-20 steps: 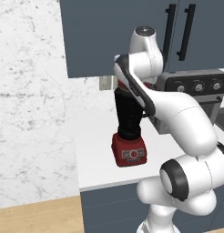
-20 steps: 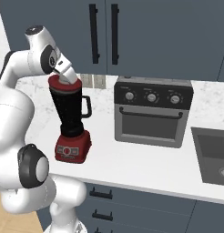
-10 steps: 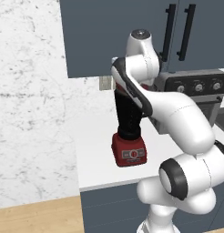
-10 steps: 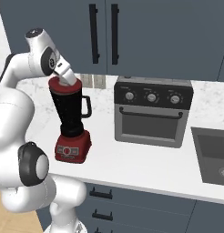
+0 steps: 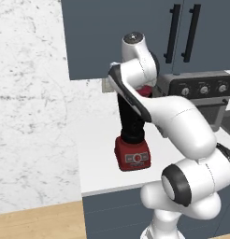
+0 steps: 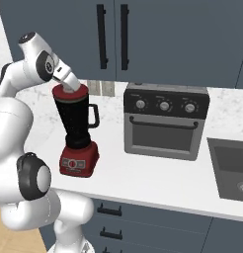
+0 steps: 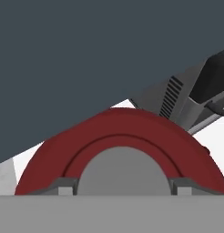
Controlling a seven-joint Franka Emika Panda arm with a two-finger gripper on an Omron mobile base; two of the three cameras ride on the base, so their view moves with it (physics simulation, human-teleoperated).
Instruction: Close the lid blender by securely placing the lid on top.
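Observation:
The blender (image 6: 76, 118) stands on the white counter (image 6: 158, 183), a black tapered jar with a side handle on a red base; it also shows in the left base view, blender (image 5: 132, 126), partly behind my arm. The red lid (image 6: 70, 93) lies across the jar's mouth. My gripper (image 6: 69, 85) comes down on it at a slant from the upper left. In the hand view the lid (image 7: 123, 127) is a red disc with a grey centre cap, and my gripper (image 7: 121, 187) has one fingertip (image 7: 64, 186) tight against each side of that cap, shut on it.
A grey toaster oven (image 6: 165, 123) with three knobs stands just right of the blender, and a sink (image 6: 232, 168) lies further right. Dark cabinets (image 6: 113, 34) hang close above the jar. A marble wall (image 5: 28, 102) closes the counter's left end.
The hand has shifted only slightly over the jar's top. The lid and blender stay where they were.

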